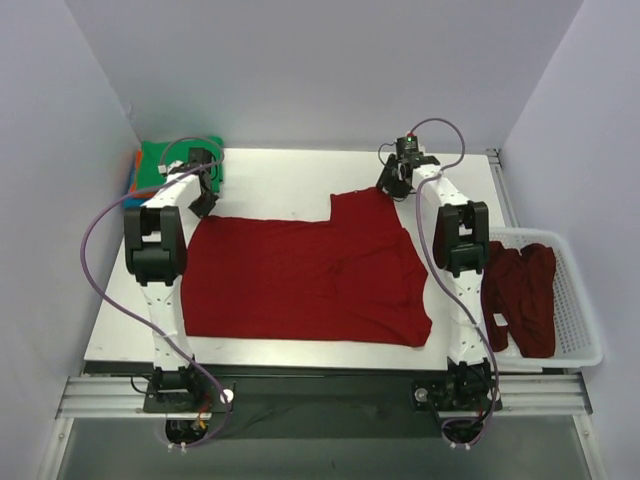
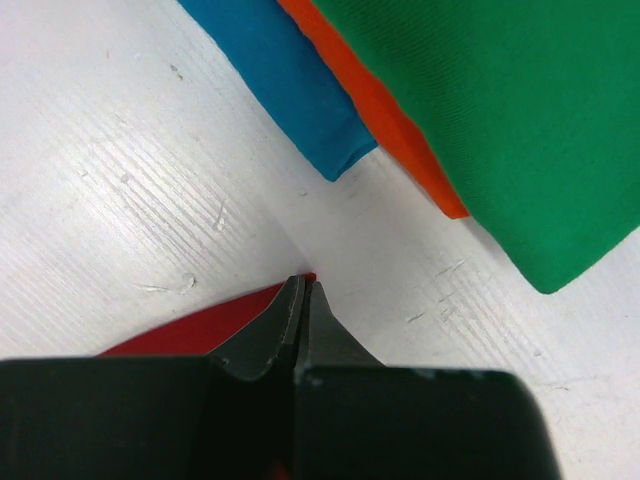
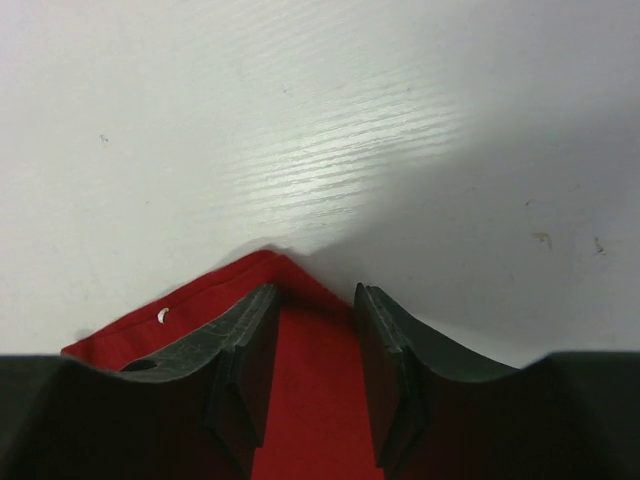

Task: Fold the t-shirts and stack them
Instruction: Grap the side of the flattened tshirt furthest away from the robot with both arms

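A dark red t-shirt (image 1: 300, 280) lies spread flat across the table's middle. My left gripper (image 1: 203, 203) sits at its far left corner. In the left wrist view the left gripper (image 2: 303, 285) is shut, with the red corner (image 2: 200, 325) pinched between its jaws and a sliver showing past the tips. My right gripper (image 1: 393, 185) is at the shirt's far right corner. In the right wrist view the right gripper (image 3: 312, 295) is open, and its fingers (image 3: 245, 330) straddle the red corner (image 3: 310, 400), which lies on the table. Folded green (image 2: 500, 100), orange (image 2: 380, 110) and blue (image 2: 280, 70) t-shirts lie stacked just beyond the left gripper.
The folded stack (image 1: 165, 165) occupies the table's far left corner. A white slotted basket (image 1: 585, 320) at the right edge holds more dark red shirts (image 1: 522, 295). White walls close in the table at the back and on both sides.
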